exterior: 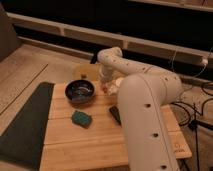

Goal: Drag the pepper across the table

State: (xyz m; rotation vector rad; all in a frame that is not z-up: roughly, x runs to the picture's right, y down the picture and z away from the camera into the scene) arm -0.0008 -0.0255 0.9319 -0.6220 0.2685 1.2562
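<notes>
The pepper (104,89) is a small red-orange spot at my gripper's fingertips, above the light wooden table (90,145), just right of the dark bowl (80,92). My gripper (106,83) points down with the pepper at its tip, at the end of the white arm (142,115) that reaches in from the lower right. The arm's wrist hides most of the pepper and the contact with it.
A blue-green sponge (81,118) lies in front of the bowl. A black rectangular block (115,114) lies beside the arm. A dark grey mat (25,125) borders the table's left side. A pale yellowish round object (87,71) sits at the far edge. Cables (195,112) lie at right.
</notes>
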